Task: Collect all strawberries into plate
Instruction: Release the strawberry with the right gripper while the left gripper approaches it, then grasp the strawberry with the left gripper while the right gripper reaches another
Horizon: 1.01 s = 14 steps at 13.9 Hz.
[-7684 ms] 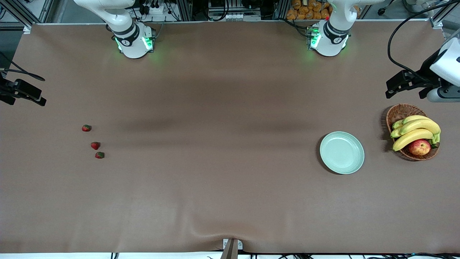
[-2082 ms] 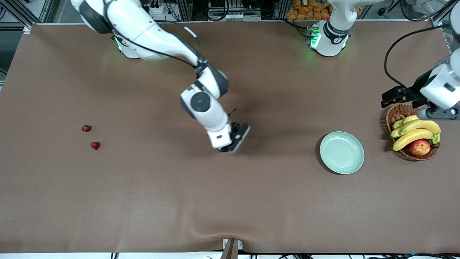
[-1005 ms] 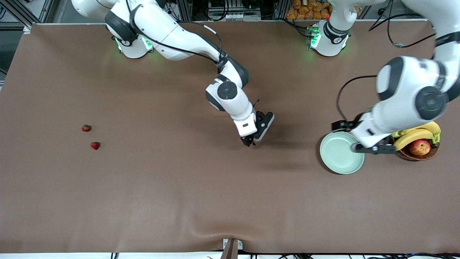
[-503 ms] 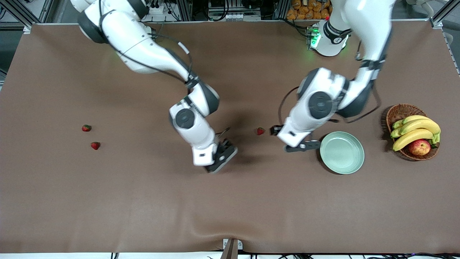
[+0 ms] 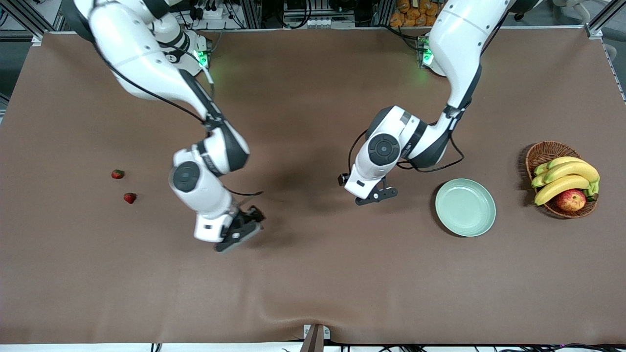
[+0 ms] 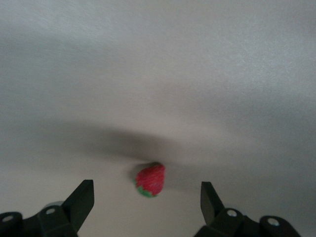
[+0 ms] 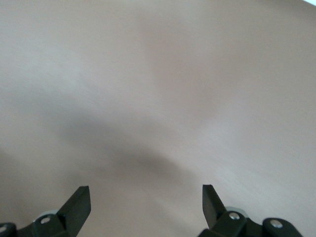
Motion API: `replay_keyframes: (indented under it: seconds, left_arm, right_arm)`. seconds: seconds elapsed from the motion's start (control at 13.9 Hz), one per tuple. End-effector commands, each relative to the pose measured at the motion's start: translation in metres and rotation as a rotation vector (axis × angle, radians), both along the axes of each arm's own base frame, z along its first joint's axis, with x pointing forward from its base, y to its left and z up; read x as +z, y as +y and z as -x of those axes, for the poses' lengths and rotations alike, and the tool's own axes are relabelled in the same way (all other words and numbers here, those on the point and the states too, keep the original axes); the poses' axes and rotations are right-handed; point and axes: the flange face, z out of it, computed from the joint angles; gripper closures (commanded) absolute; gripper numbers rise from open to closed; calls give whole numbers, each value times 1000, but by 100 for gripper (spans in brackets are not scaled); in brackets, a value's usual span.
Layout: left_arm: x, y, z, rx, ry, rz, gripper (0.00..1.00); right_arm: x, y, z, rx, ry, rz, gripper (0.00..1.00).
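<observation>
Left jaws stand wide apart over one strawberry [image 6: 150, 179] on the desk [image 5: 313, 283], plate [image 5: 465, 207] at its three o'clock, right jaws apart over bare desk; light and soft, it likely needs a gentle pinch across its flanks.

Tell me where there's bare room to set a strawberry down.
The plate is bare. Open cloth runs between the right gripper and the plate. Crowded: under the left gripper, where a strawberry lies, and the basket of fruit.

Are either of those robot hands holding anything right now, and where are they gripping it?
Nothing is held. The left hand is open over a strawberry lying on the table; the right hand is open over bare table.
</observation>
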Motion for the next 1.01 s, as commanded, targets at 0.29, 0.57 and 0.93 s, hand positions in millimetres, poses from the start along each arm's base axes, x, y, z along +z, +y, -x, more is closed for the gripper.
replay_keyframes:
  seconds: [0.29,0.57,0.93]
  left_arm:
    - [-40,-18,13,32,-38,-39,21]
    - [-50,-13,20,26,-20,-57,41]
    - [-49,-10,18,29,-20,-57,100]
  right_arm:
    - [86,-153,33,-187,261,102,0]
    - [90,-246,48,-319,431,120,0]
    - [45,-299,65,-401,472,151,0]
